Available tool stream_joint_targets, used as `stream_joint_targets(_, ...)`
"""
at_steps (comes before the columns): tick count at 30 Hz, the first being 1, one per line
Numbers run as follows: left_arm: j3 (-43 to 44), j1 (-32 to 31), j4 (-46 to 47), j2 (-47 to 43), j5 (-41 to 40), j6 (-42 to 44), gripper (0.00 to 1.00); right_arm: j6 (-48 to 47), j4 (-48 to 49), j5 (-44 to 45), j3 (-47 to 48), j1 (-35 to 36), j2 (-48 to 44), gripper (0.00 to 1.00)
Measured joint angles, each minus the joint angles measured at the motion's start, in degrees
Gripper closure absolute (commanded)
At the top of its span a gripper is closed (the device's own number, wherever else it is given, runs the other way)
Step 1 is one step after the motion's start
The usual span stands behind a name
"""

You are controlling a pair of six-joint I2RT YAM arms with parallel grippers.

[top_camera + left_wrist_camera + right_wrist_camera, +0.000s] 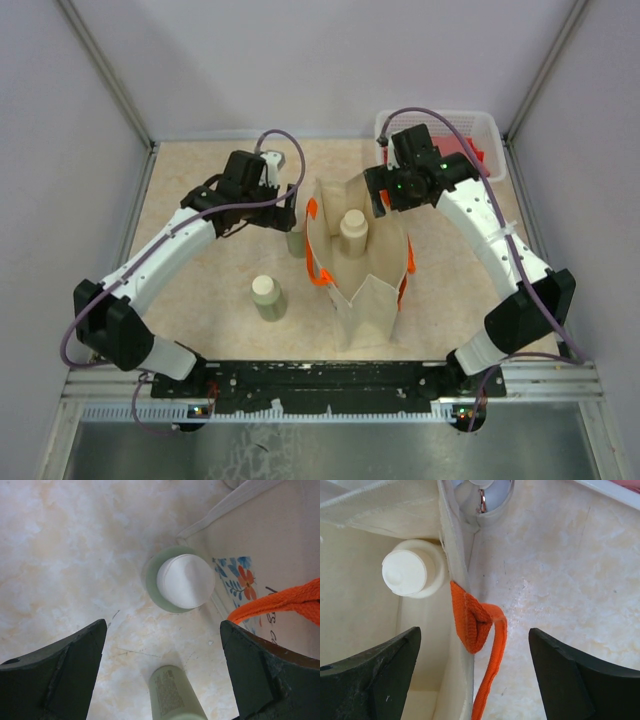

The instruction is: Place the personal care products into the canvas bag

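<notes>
The canvas bag (365,290) stands open mid-table, its orange handles (470,620) hanging over the rim. A cream bottle (352,232) stands inside it, also visible in the right wrist view (407,572). My right gripper (475,632) is open astride the bag's right wall and handle, at the bag's far right corner (378,203). My left gripper (163,630) is open above a sage-green bottle (185,580) standing against the bag's left side (296,240). A second green bottle (268,297) stands further forward on the table (175,695).
A white lattice basket (485,128) holding a red cloth (472,152) sits at the back right corner. A shiny clear object (482,497) lies by the bag's far corner. Grey walls enclose the marbled tabletop (203,149).
</notes>
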Motion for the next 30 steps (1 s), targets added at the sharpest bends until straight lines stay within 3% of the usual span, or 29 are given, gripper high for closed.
stream_joint_targets(4,-0.79,0.0,2.91,1.66,3.08,0.59,0.0,-0.09,0.0,1.03,-0.02,0.0,-0.02,0.48)
stream_joint_targets(7,-1.05,0.0,4.39,2.67,4.5,1.33,0.0,-0.07,-0.04,2.12,-0.04,0.0,-0.02,0.5)
stream_joint_targets(15,-1.05,0.0,5.97,7.93,6.78,2.82,0.0,0.04,-0.79,3.61,-0.31,0.0,-0.13,0.76)
stream_joint_targets(26,-1.57,0.0,8.48,10.78,7.5,2.82,0.0,0.0,-1.95,5.33,-0.28,-0.37,-0.37,0.78)
stream_joint_targets(30,-1.57,0.0,10.01,12.17,7.8,2.86,0.07,0.0,-2.1,5.75,-0.28,-0.37,-0.37,0.78)
